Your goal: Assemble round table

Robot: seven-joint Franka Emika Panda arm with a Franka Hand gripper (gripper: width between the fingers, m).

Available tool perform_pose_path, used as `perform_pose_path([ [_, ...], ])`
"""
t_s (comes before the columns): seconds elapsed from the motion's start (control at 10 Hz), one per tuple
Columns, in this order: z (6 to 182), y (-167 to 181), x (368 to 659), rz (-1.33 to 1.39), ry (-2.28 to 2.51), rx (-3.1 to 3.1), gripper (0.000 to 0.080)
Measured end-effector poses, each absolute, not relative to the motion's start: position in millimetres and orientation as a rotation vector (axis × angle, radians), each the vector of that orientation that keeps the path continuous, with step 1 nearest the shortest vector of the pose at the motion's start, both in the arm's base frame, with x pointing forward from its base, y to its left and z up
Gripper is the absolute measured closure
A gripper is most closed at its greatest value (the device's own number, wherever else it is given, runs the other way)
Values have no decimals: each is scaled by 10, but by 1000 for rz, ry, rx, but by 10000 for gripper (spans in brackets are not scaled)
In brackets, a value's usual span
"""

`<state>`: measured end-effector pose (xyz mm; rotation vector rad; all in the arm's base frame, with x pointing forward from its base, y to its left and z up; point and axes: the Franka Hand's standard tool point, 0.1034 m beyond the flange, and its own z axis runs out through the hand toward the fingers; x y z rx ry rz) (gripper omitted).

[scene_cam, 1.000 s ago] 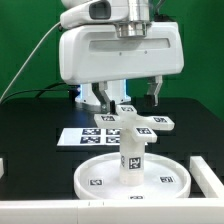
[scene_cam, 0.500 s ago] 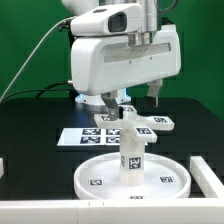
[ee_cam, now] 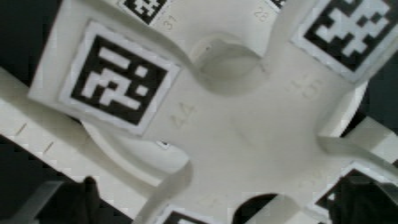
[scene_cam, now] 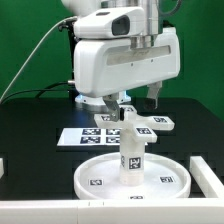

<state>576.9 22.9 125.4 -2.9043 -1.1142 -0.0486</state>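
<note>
The black worktop carries everything. Above it hangs the big white robot arm, filling the upper part of the exterior view. Just behind the white rail nearest the camera lies the large white rimmed round plastic disc, flat, tags up, serving as a steady base while the rest is built upward. Behind it lies the marker board. The short thick white cylinder leg stands upright at the disc's middle. On its top sits the small white cross-shaped foot, level, arms out.

The pincer hangs just above the foot, its dark fingers spread wide to either side, gripping nothing. The wrist view looks straight down onto the foot's hub, so the tool seems centred over it. I judge this is for taking hold of the foot to twist it tight. Whether the foot is fully seated cannot be told.
</note>
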Motion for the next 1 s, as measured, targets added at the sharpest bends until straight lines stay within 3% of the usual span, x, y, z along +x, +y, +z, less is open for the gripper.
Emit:
perform_pose_path([
  [0.3, 1138, 220, 5660, -46, -1113, -2908, 151],
  [0.9, 1096, 215, 5651, -47, -1106, -2914, 151],
  [1.0, 1096, 213, 5651, -47, -1105, -2914, 234],
])
